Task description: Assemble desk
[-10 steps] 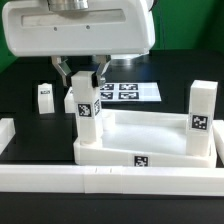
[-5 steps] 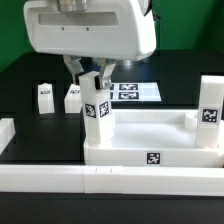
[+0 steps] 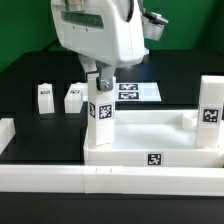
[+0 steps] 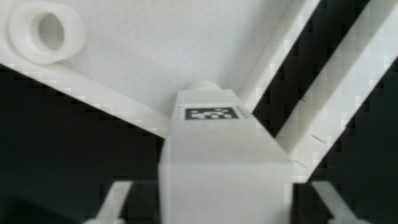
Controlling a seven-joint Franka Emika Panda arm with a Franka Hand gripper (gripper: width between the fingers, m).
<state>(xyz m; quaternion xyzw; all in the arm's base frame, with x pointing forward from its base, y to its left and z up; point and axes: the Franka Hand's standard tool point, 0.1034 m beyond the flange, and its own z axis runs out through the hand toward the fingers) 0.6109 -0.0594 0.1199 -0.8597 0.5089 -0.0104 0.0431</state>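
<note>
The desk panel [image 3: 150, 135], a white rimmed tray, lies on the black table. A white tagged leg [image 3: 101, 113] stands upright at its near corner on the exterior view's left. My gripper [image 3: 101, 82] comes down from above and is shut on this leg. In the wrist view the leg [image 4: 214, 140] runs between my fingers [image 4: 118, 200], and my gripper [image 4: 217, 203] straddles it over the panel's inside corner. A round hole [image 4: 48, 30] shows in the panel. Another leg [image 3: 211, 113] stands upright at the panel's corner on the exterior view's right.
Two loose white legs [image 3: 44, 96] [image 3: 73, 96] lie on the table behind the panel, at the exterior view's left. The marker board [image 3: 137, 91] lies at the back. White border rails run along the front [image 3: 100, 181] and the left [image 3: 5, 133].
My gripper has moved toward the exterior view's right with the leg and turned about its axis. The panel and its other leg shifted right with it, then settled.
</note>
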